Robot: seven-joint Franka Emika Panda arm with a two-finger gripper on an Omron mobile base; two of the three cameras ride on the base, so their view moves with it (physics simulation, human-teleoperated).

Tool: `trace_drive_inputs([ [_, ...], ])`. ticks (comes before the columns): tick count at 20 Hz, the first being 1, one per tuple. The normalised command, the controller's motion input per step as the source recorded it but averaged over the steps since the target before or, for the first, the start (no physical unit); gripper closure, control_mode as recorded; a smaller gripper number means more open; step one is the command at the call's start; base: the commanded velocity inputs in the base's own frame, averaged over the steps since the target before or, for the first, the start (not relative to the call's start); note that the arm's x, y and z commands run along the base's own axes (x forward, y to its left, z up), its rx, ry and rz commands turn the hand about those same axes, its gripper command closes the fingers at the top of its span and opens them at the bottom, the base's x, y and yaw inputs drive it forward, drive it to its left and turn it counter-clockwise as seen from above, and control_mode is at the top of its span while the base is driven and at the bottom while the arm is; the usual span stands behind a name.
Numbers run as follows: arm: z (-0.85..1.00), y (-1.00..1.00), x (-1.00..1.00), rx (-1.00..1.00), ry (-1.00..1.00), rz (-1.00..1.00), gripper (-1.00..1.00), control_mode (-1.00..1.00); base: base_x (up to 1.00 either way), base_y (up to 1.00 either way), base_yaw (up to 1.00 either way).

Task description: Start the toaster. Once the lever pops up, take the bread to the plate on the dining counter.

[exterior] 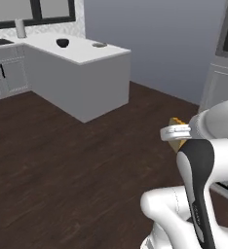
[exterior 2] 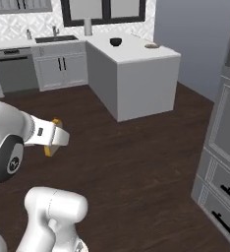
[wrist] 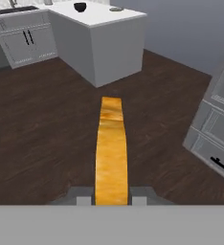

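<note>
Golden-brown crust edge-on: the bread (wrist: 111, 153) stands at centre of the hand view, pinched narrowly in the claw (wrist: 112, 200) above dark wood floor (wrist: 42, 139). The white counter (wrist: 109, 19) lies well away, upper left. A thin-edge grip may slip while travelling, dropping the slice.

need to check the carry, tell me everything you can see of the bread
The bread is one thin slice seen edge-on in the hand view, its golden-brown crust running up from between the fingertips. The gripper is shut on its middle, so it stands out past the fingers. In the base views just small golden parts peek out above and below the fingers, above the dark wood floor, touching nothing else.
</note>
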Motion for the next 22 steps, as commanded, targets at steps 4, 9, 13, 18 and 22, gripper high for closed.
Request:
trace_drive_inputs([
  [4,0.0,0.0,0.0,0.0,0.0,0.0,1.0,1.0,1.0,0.0,0.0],
  [9,0.0,0.0,0.0,0.0,0.0,0.0,1.0,1.0,1.0,0.01,0.0],
  [13,0.0,0.0,0.0,0.0,0.0,0.0,1.0,1.0,1.0,0.08,0.0],
  [18,0.0,0.0,0.0,0.0,0.0,0.0,1.0,1.0,1.0,0.04,0.0],
  [22,0.0,0.0,0.0,0.0,0.0,0.0,1.0,1.0,1.0,0.04,0.0],
])
